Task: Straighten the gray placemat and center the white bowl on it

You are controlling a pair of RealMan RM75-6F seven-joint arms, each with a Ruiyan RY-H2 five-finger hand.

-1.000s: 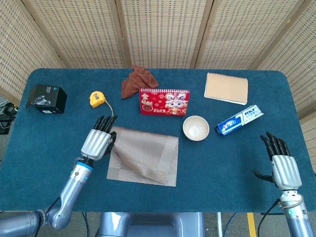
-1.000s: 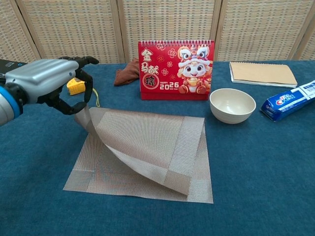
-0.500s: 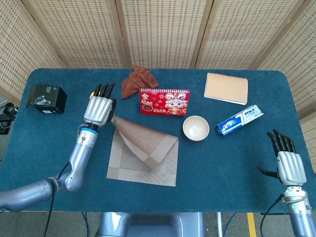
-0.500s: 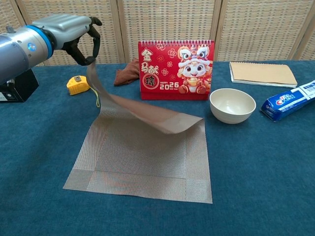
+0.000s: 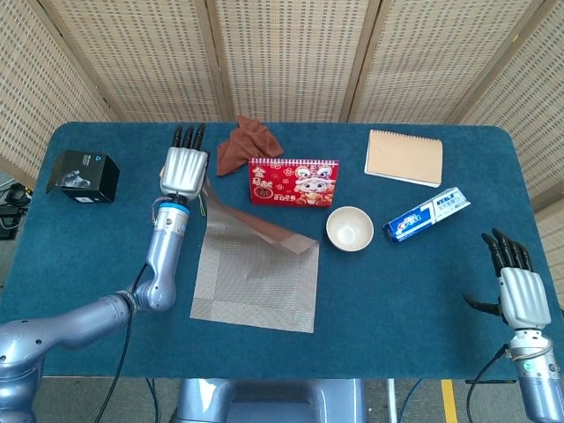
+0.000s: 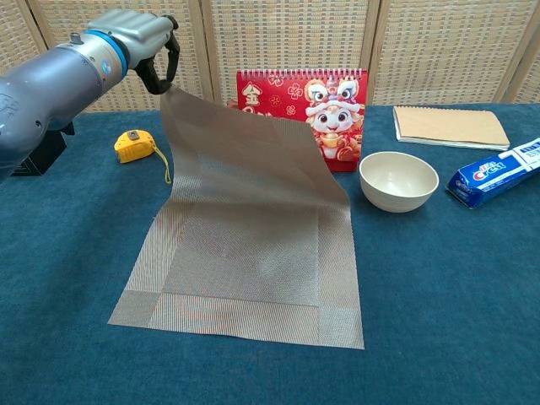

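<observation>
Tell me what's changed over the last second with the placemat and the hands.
The left robot hand, holding the placemat by a corner, carried it up and toward the far edge of the table, unfolding the doubled-over flap. The right robot hand moved slightly to the right, open. The bowl, calendar and toothpaste box stayed put.

**Two cameras on one robot**

The head view looks steeply down from high above, taking in the whole blue surface (image 5: 397, 291) from near edge to the screens at 12 o'clock. The chest view sits low and close, facing 12 o'clock across the surface. Both share the placemat (image 5: 256, 273), bowl (image 6: 398, 180) and calendar (image 5: 293, 181).
</observation>
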